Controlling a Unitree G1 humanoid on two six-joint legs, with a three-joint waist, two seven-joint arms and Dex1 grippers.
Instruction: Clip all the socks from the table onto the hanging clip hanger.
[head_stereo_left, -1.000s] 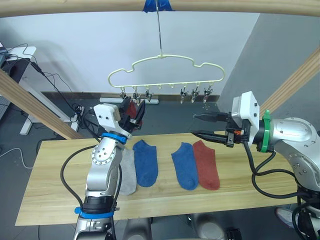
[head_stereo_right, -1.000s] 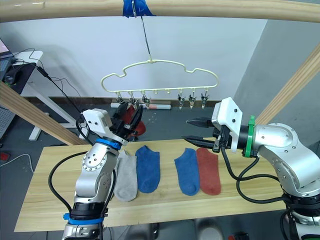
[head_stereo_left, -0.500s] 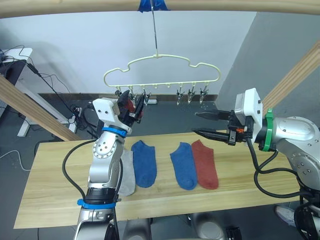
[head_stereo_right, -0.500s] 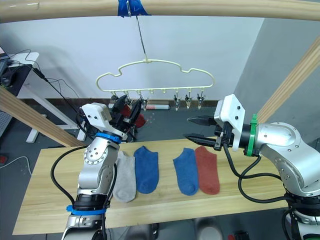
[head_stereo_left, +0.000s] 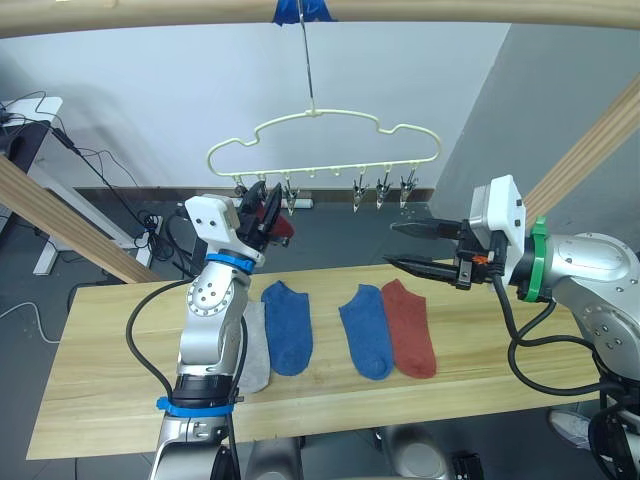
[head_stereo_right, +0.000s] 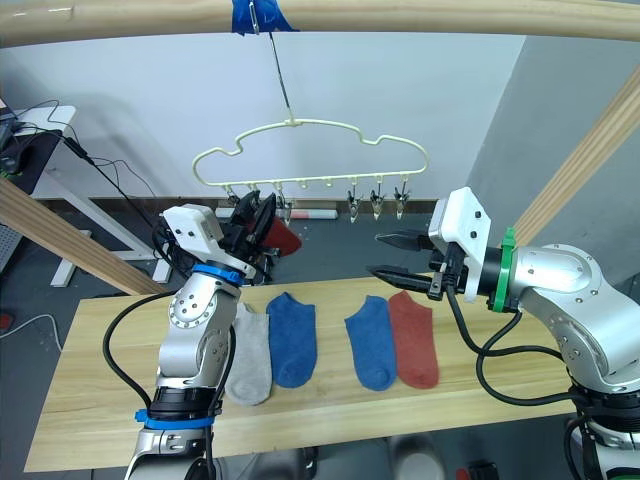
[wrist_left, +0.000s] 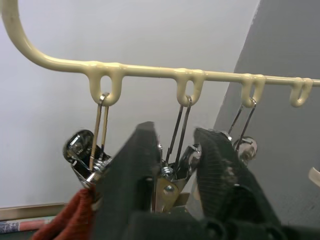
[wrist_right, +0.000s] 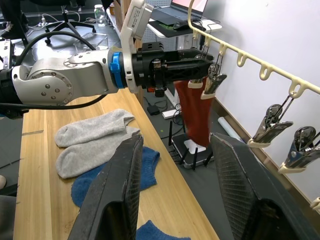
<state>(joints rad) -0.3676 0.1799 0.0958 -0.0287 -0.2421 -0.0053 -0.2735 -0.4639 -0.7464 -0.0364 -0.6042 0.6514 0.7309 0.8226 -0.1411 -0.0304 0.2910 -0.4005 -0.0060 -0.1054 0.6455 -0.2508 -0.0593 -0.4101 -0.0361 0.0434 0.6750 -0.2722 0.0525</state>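
Up at the clip hanger, the left gripper sits right under the left end of the clip row, its two black fingers pressed around a metal clip, squeezing it. A dark red sock hangs beside that gripper, held at its top edge among the leftmost clips; which clip bites it is hard to tell. In the right wrist view the sock drops straight down from the clip, just off the left gripper's fingertips. The hanger is pale yellow, cloud-shaped, and hangs by a thin metal hook from a wooden pole with blue tape at the hook. Three more clips hang bare toward the hanger's right end.

The right gripper hovers above the back of the table, well apart from the hanger and higher than the clips, fingers spread and holding nothing. It points toward the left gripper and the hanging sock.

On the table four socks show in a row: a light grey sock partly hidden behind the left arm, with a second grey one seen beside it in the right wrist view, then a blue sock, another blue sock, and a second dark red sock touching it. The red one on the table lies almost directly below the right gripper.
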